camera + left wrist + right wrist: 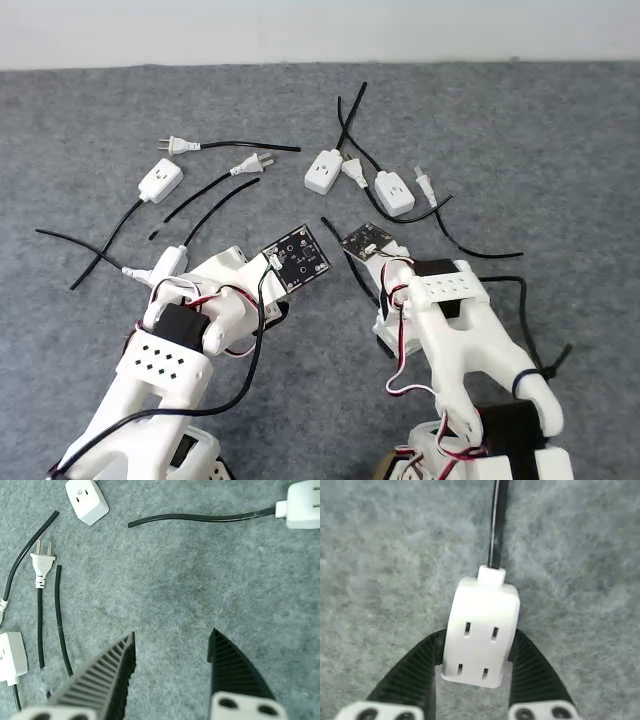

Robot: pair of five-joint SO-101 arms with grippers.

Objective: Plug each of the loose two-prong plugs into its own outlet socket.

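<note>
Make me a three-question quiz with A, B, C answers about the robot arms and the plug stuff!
1. Where is the outlet with four slots?
A) between the fingers of the right gripper
B) on top of an arm
C) stacked on another outlet

2. What colour is that outlet's cord?
A) red
B) black
C) green

3. How is the left gripper?
A) shut on a plug
B) shut on a cord
C) open, holding nothing

Answers:
1 A: black fingers press both sides of the outlet.
2 B: the cord leaving its end is black.
3 C: bare table shows through the wide gap.
</note>
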